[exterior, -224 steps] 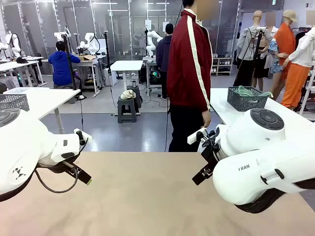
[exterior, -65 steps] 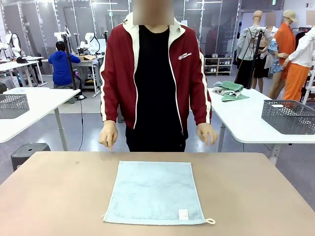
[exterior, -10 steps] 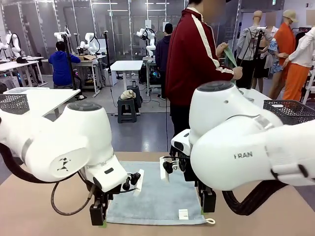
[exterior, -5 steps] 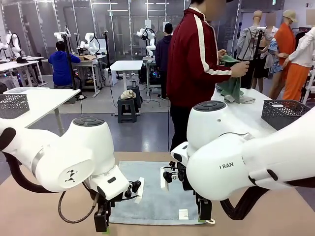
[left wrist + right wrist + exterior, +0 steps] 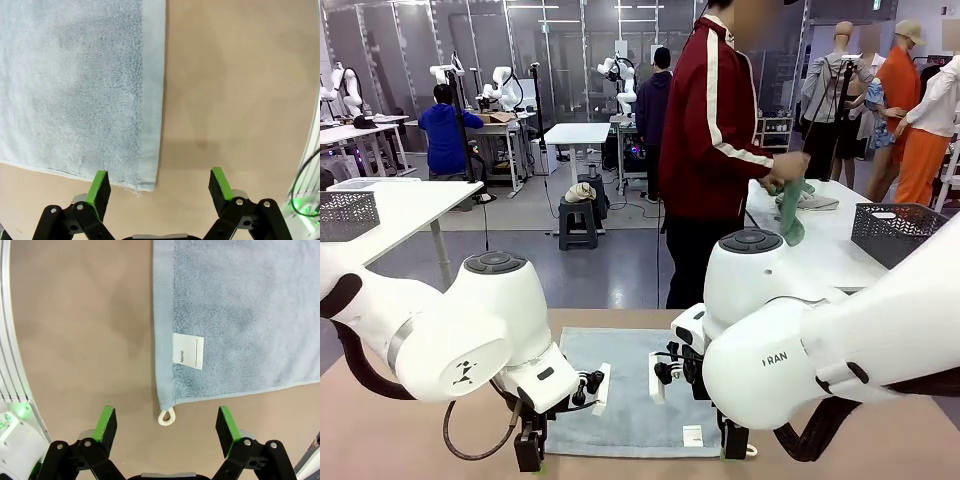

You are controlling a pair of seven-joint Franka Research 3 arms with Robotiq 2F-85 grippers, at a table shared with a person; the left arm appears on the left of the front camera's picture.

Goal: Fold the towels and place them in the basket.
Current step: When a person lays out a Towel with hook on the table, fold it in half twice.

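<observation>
1. A light blue-grey rectangular terry towel (image 5: 625,395) is lying flat on the tan desk (image 5: 410,440), low in the middle of the front view.
2. The left pincer (image 5: 160,182) is hanging with its green-padded fingers wide apart at the bottom of the left wrist view. One pad is sitting over the towel's hem, the other over bare desk.
3. The right pincer (image 5: 165,420) is also standing apart, gripping nothing, straddling the small white hanging loop (image 5: 166,417) at the towel's corner. A white "Name" label (image 5: 188,351) is showing just above it.
4. In the front view, both pincers are pointing down at the towel's near corners.
5. In the upper right, a person in a red jacket (image 5: 710,130) is holding a green terry towel (image 5: 790,215) over a white side desk (image 5: 820,255).
6. A dark charcoal mesh basket (image 5: 900,235) is sitting on that desk at the right edge.
</observation>
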